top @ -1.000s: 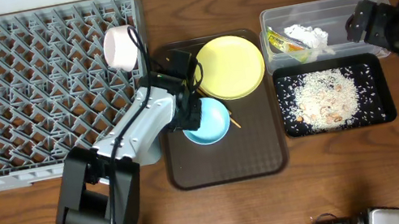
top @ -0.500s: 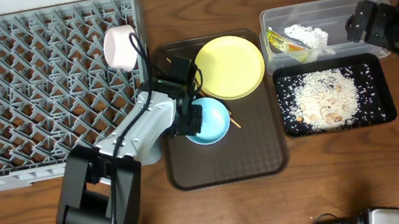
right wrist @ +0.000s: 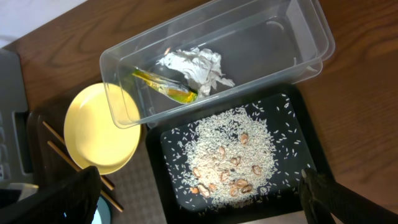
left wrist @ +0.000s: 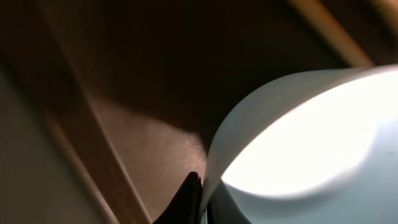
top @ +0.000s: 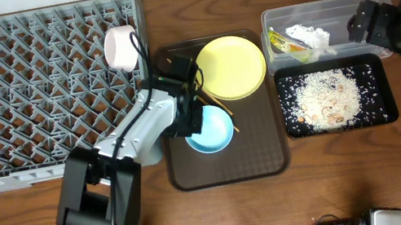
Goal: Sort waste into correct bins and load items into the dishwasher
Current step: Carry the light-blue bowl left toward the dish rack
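Starting at the far left corner of the bench, the grey dish rack (top: pixel 31 92) is sitting there, and a small white vessel (top: pixel 120 48) is lying against its right wall; cup or bowl, I cannot tell.

Moving along, the left arm is reaching from the near edge across to the dark brown tray (top: pixel 230 165) in the middle of the bench. The left gripper (top: pixel 187 115) is at the left rim of the light blue bowl (top: pixel 212 129), which is over the tray's middle. The overhead only shows black housing over that rim. The left wrist view is filling in the rest: the pale bowl (left wrist: pixel 298 143) is looming large and a dark fingertip (left wrist: pixel 188 199) is pressing against its thin edge, so the jaws are pinching the rim.

Behind the bowl, the yellow plate (top: pixel 232 66) is lying at the tray's far side, with the chopsticks (top: pixel 228 117) poking out between plate and bowl. The right wrist view is showing them (right wrist: pixel 65 149) more clearly, beside the plate (right wrist: pixel 102 127).

Towards the right edge, the clear tub (top: pixel 331 8) is holding the white tissue (top: pixel 309 34) and the wrapper (top: pixel 281 39). Just nearer, the black tray (top: pixel 382 112) is carrying the rice scraps (top: pixel 329 98).

The right gripper (top: pixel 361 22) is hovering by the tub's right end. Its wrist view shows its fingers (right wrist: pixel 78 193) spread wide, holding nothing.
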Robot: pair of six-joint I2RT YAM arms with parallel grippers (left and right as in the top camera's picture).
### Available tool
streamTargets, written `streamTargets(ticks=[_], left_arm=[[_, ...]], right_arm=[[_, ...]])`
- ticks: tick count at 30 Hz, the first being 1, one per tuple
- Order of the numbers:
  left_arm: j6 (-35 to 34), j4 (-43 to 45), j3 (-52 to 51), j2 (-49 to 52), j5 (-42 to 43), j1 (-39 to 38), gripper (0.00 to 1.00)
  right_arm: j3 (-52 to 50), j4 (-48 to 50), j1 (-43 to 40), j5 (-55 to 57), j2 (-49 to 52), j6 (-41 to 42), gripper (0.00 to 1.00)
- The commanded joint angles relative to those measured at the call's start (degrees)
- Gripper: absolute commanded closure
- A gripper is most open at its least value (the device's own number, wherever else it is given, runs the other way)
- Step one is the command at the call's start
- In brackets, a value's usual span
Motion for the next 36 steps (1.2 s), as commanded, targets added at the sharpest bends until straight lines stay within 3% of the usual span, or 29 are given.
streamTargets(ticks=[1, 8, 18, 26, 36], left_arm=[[2.25, -1.49, 4.61, -4.81, -4.33, 0.24, 0.93], [7.10, 0.31, 6.86, -17.11, -24.04, 0.24, 0.93], [8.59, 3.72, 4.98, -19.23, -66.99, 0.68, 0.92], [8.39, 12.72, 4.59, -10.62, -83.62, 3.91, 0.93], [5.25, 14.08, 4.59, 0.81, -90.31, 5.22, 0.93]], right_arm=[[0.00, -0.04, -0.26, 0.20, 0.17, -0.46, 0.01], [0.00, -0.04, -0.26, 0.20, 0.17, -0.46, 0.01], [0.00, -0.04, -0.26, 0.20, 0.17, -0.46, 0.01], [0.00, -0.04, -0.26, 0.20, 0.17, -0.46, 0.01], [0.00, -0.04, -0.26, 0.20, 0.17, -0.46, 0.01]])
